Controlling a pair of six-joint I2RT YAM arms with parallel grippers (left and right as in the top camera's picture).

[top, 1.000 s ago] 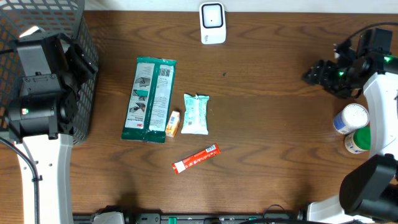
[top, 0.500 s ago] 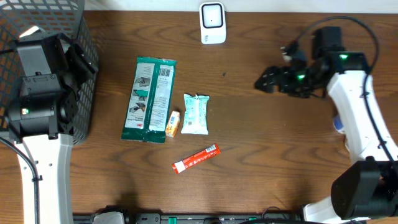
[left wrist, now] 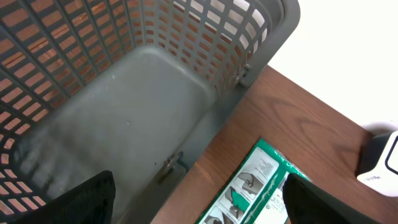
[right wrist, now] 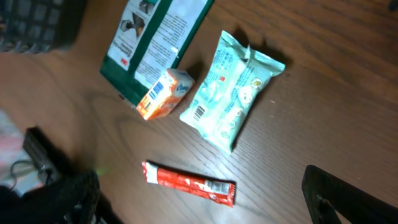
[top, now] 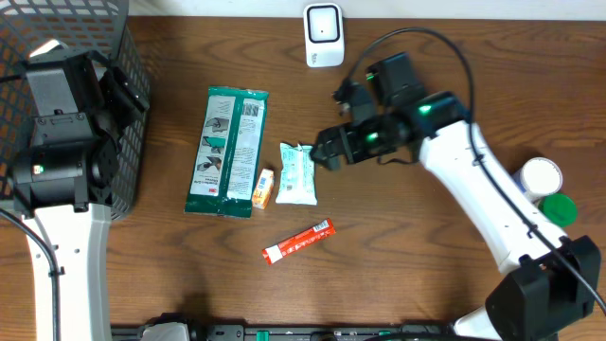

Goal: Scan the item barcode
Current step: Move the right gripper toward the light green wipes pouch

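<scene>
The wipes pack [top: 297,173] lies flat at mid-table, barcode up. An orange box [top: 262,188] lies just left of it, against a green pack [top: 227,150]. A red tube [top: 298,241] lies nearer the front edge, and the scanner [top: 324,35] stands at the far edge. The right gripper [top: 327,152] hovers by the wipes pack's upper right corner, jaws wide apart and empty. The left gripper [top: 123,95] is at the basket [top: 133,57], jaws wide and empty. Two bottles [top: 541,176] sit partly behind the right arm.

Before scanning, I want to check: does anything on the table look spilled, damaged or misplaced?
Nothing stands out: the green pack, orange box, wipes pack and red tube lie flat, unspilled, apparently undamaged.
</scene>
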